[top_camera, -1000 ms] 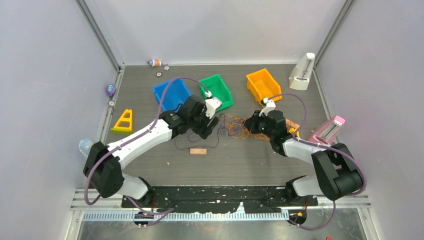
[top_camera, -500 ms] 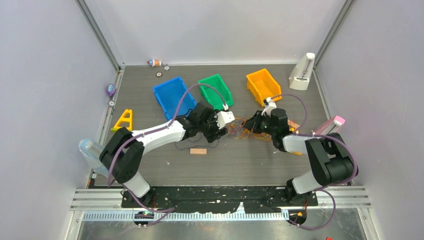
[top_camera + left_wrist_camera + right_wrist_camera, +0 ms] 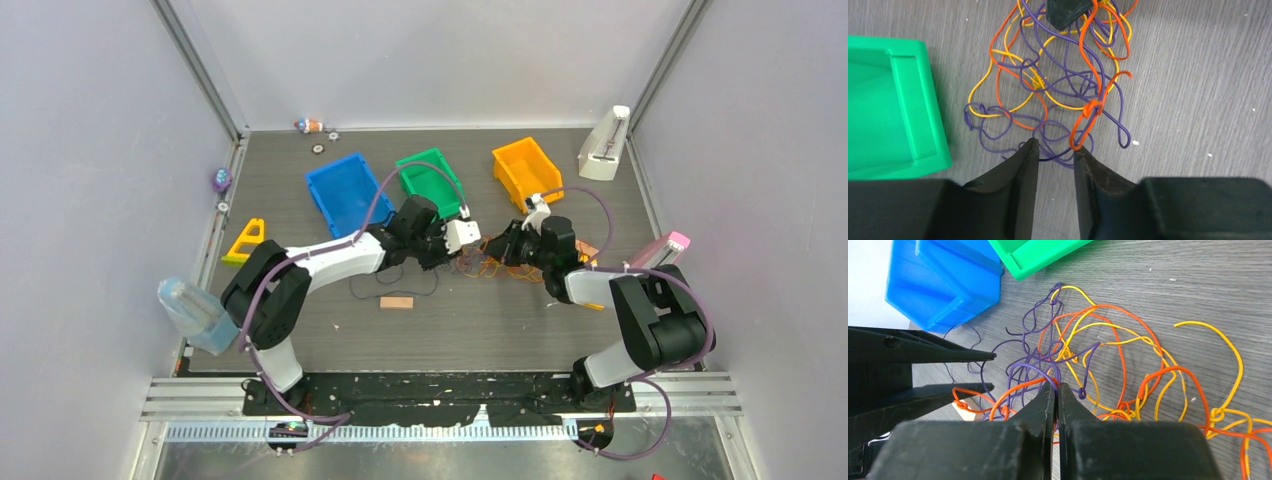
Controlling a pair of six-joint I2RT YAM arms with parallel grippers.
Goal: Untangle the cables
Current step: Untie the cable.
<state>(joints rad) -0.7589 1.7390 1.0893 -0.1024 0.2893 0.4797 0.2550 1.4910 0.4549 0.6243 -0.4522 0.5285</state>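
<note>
Brought in to the cables point(image 3: 1058, 85) beside the green bin point(image 3: 888, 100), the left gripper point(image 3: 1055, 150) is narrowed yet unclenched around a purple strand point(image 3: 1049, 159); the right gripper point(image 3: 1057, 385) is clamped on them; separation is thereby readied.

- Left arm point(image 3: 340, 258) stretches low to the cables point(image 3: 1063, 75); left gripper point(image 3: 1055, 147) sits at their edge, jaws narrowly apart.
- Right gripper point(image 3: 1057, 386), on the cables' opposite side, pinches strands.

Top view high behind me, looking down from afar, both my wrist views close, sharing the cables point(image 3: 1091, 107) centre frame.
</note>
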